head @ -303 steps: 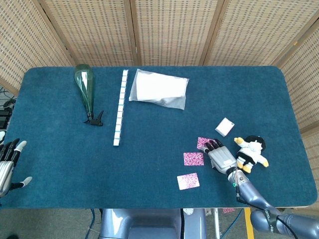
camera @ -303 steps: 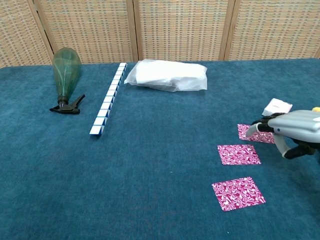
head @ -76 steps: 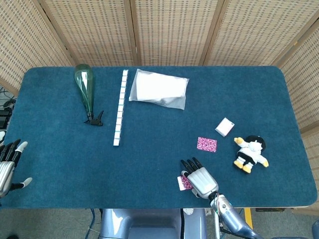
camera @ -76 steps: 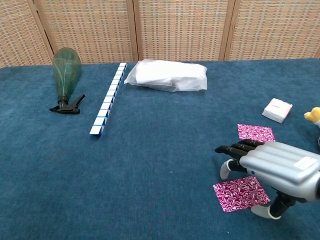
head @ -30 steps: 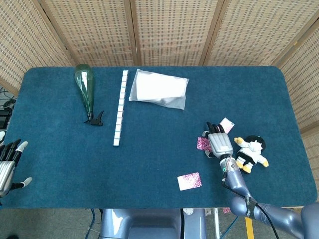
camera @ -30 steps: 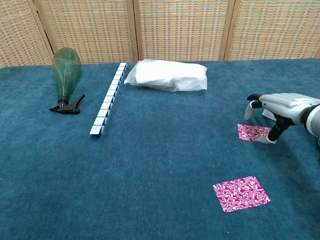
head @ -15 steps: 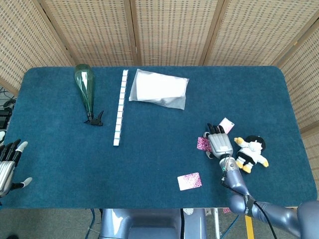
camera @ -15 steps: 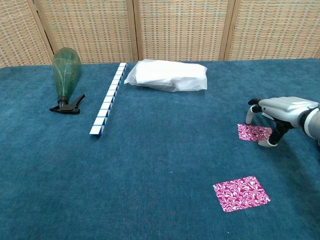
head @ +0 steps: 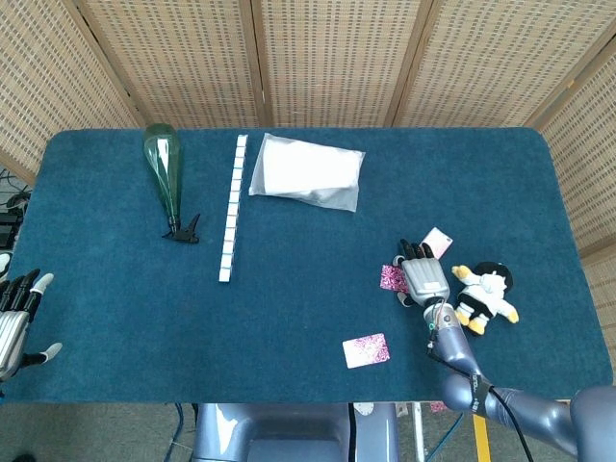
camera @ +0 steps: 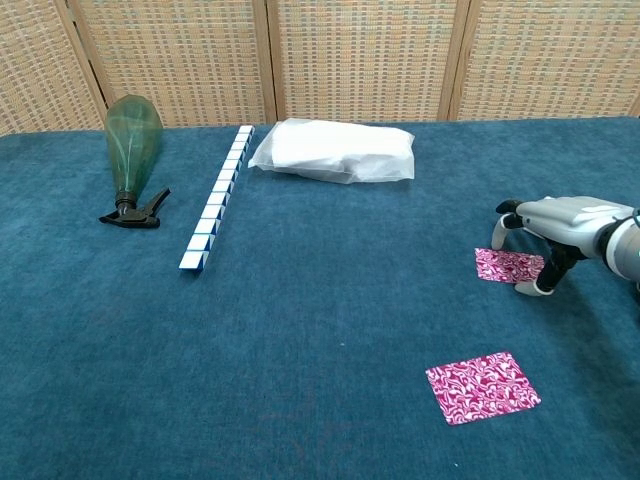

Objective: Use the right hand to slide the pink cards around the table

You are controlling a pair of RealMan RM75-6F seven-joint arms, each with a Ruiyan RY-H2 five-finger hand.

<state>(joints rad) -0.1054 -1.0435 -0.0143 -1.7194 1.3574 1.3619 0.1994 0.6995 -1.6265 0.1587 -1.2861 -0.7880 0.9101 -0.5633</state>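
- Chest view shows your right hand arched palm-down over the far pink patterned card, fingertips touching the card and the cloth beside it; it grips nothing, fingers spread.
- The second pink patterned card lies nearer you, well apart from the hand, flat on the blue felt table.
- In the head view, your left hand hovers above the near left table edge, fingers apart and holding nothing.
- Right of the right hand sits a small plush penguin toy; just beyond its fingers lies a small white box.
- Far left: a green plastic spray bottle on its side, a white-and-blue segmented strip, and a white plastic bag.
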